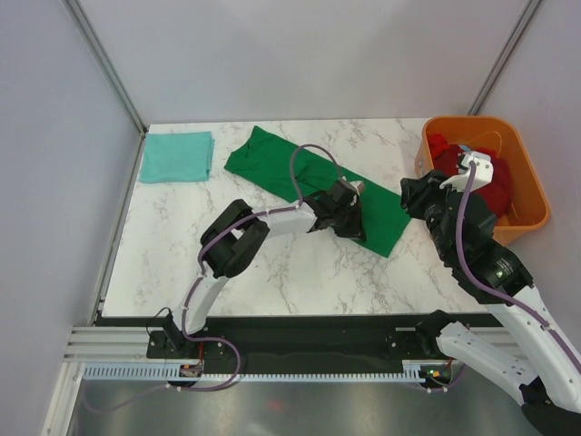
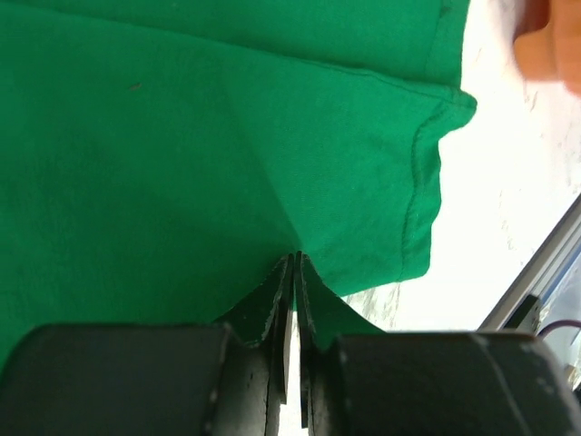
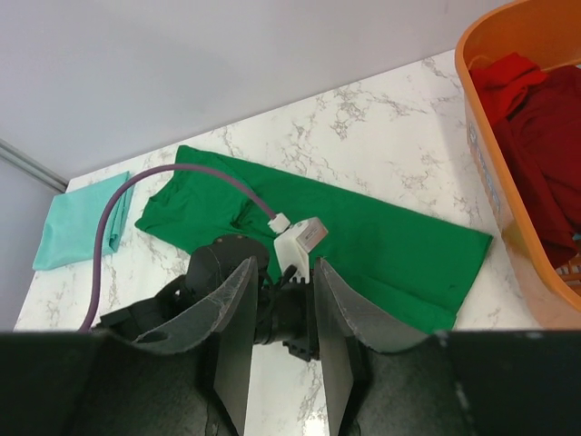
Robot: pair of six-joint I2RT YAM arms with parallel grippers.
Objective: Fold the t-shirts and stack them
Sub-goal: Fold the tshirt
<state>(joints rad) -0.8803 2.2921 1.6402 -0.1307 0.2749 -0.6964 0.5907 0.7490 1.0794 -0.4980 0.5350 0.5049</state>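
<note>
Left gripper (image 2: 295, 265) is clamped on a pinch of the dark green t-shirt (image 1: 272, 163), its two jaws pressed together with the cloth rising to them in a small tented ridge. This shirt is a long narrow band of plain green fabric lying diagonally across the marble table (image 1: 300, 272), from far left down toward near right. Its far-left end is rumpled and its near-right end is squared off. A stitched hem runs along one edge close to the pinch, which sits on the near-right part of the band.

A pale teal t-shirt (image 1: 177, 156) lies folded into a flat rectangle at the far-left corner of the table, apart from the green one. Dark red t-shirts (image 1: 499, 193) are heaped inside the orange tub (image 1: 467, 121) at the far right.

From its base at the near edge, the left arm (image 1: 236, 241) bends sharply at the elbow, and its forearm stretches right and slightly far to reach the cloth. At the right side, the right arm (image 1: 481, 259) rises toward the tub. Its right gripper (image 3: 284, 265) hangs between the tub's left wall and the end of the green band, fingers parted and holding nothing.
</note>
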